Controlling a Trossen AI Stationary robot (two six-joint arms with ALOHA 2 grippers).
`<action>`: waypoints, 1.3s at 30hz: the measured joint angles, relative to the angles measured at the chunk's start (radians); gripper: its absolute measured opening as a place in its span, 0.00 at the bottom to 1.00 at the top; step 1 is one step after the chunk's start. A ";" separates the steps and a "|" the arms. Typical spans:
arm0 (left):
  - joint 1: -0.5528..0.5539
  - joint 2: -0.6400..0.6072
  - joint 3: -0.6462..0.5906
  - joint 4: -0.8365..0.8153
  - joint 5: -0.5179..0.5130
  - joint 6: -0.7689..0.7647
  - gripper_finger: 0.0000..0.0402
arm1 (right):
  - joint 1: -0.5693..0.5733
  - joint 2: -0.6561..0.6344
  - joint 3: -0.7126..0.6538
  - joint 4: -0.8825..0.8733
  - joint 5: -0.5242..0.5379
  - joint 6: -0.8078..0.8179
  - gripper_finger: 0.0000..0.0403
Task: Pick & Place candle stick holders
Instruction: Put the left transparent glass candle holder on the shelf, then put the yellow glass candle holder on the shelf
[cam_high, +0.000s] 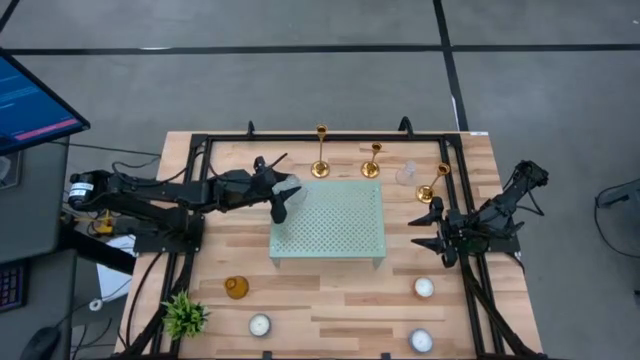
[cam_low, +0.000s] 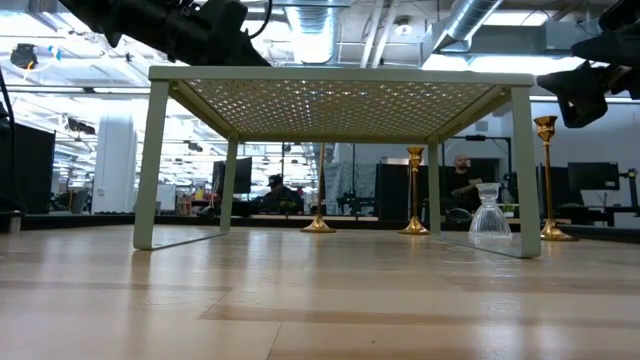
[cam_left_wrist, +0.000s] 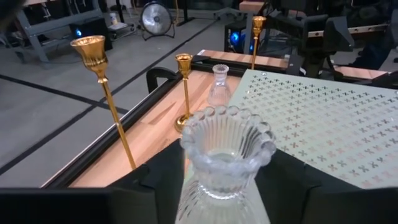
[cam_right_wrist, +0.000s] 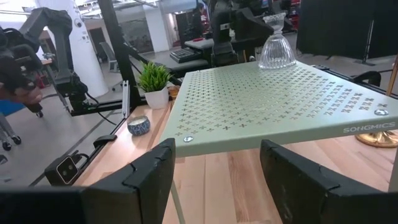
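Observation:
Three gold candle stick holders (cam_high: 320, 150) (cam_high: 372, 160) (cam_high: 432, 185) stand upright on their round bases along the table's far side, behind a green perforated shelf (cam_high: 330, 235). They also show in the left wrist view (cam_left_wrist: 102, 93) (cam_left_wrist: 184, 87) (cam_left_wrist: 256, 37). My left gripper (cam_high: 283, 203) reaches over the shelf's far left corner, shut on a ribbed clear glass holder (cam_left_wrist: 225, 149). My right gripper (cam_high: 435, 230) waits open at the shelf's right side, with nothing between its fingers (cam_right_wrist: 155, 174). My left gripper has the clear glass holder's narrow neck between its two fingers (cam_left_wrist: 149, 186), one on each side. The fingers come nearly level from the table's left. The holder stands upright with its foot (cam_right_wrist: 277, 62) on the shelf top.
A second clear glass holder (cam_high: 405, 173) stands on the table between two candle stick holders. Near the front are an amber glass cup (cam_high: 236, 288), three white tealights (cam_high: 259, 324) (cam_high: 424, 287) (cam_high: 421, 340) and a small plant (cam_high: 185, 315). Black rails (cam_high: 200, 150) frame the table.

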 joint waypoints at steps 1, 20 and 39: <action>0.000 0.000 0.000 -0.001 0.000 0.000 0.41 | 0.000 0.000 0.000 0.000 0.000 0.000 0.56; 0.000 -0.034 -0.001 -0.032 0.000 -0.028 0.43 | 0.000 0.000 0.000 0.000 0.000 -0.002 0.56; 0.000 -0.116 0.000 -0.142 -0.008 -0.063 0.71 | 0.000 0.000 0.000 0.000 0.000 0.000 0.56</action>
